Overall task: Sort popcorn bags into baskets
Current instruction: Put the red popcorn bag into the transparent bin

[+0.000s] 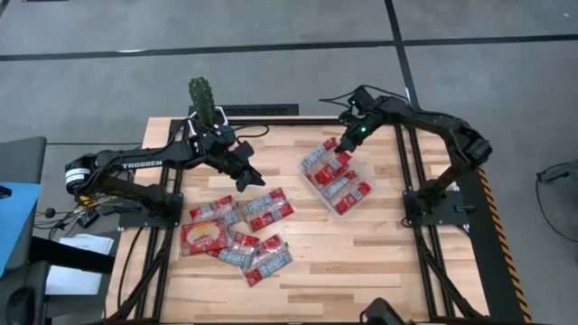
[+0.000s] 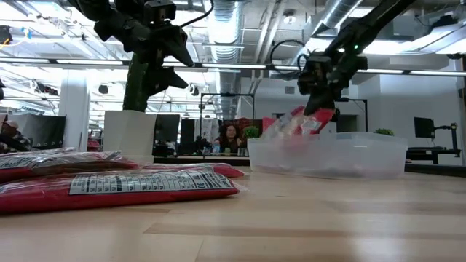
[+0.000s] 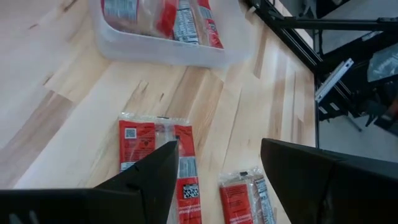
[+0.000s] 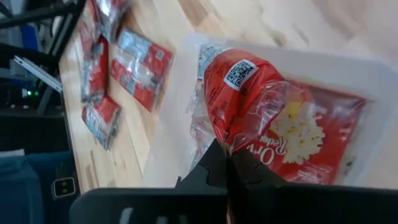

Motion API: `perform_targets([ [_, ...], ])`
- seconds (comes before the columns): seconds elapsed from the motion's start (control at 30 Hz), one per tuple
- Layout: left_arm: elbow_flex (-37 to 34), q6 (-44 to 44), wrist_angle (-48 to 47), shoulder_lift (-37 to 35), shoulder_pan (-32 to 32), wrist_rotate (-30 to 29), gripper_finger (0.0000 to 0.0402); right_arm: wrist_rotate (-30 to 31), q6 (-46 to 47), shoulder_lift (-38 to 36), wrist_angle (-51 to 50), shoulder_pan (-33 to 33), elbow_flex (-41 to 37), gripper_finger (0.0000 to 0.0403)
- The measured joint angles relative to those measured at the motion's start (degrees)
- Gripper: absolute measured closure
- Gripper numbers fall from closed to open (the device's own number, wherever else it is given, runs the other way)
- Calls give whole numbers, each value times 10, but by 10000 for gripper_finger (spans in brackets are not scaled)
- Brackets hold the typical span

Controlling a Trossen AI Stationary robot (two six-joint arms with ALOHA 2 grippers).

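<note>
Wooden table [image 1: 361, 253] (pale planks) bears scattered popcorn bags [image 1: 237, 233].

The table [image 1: 379, 262] is pale wood planking with visible grain and a smooth, low-sheen finish. The popcorn bags [image 1: 266, 208] are glossy red foil-like film (crinkled, with silvery ends). The basket [image 2: 342, 154] is clear, slightly frosted plastic. Both claws, left [image 1: 246, 173] and right [image 1: 344, 147], are dark, matt material.

The dark left robot arm [image 1: 135, 164] has the white word "TROSSEN" on its side. The red foil popcorn bag [image 4: 273, 127] lying in the clear plastic tray [image 4: 186, 93] shows white letters "Orv" and "Rede". No other words can be read.
</note>
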Motion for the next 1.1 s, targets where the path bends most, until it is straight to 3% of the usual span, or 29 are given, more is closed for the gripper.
perform_targets([
  [0.27, 0, 0, 0, 0, 0, -5, 185, 22, 13, 58, 23, 23, 0, 381],
  [0.53, 0, 2, 0, 0, 0, -16, 185, 107, 18, 64, 22, 30, 0, 253],
  [0.73, 0, 20, -25, 0, 0, -21, 185, 161, 39, 20, 22, 27, 0, 175],
  [0.97, -1, 93, -97, 13, -21, -64, 185, 194, 90, -84, 3, 35, 0, 170],
  [1.1, -1, 135, -98, 46, -34, -120, 185, 200, 139, -151, 2, 88, 0, 180],
])
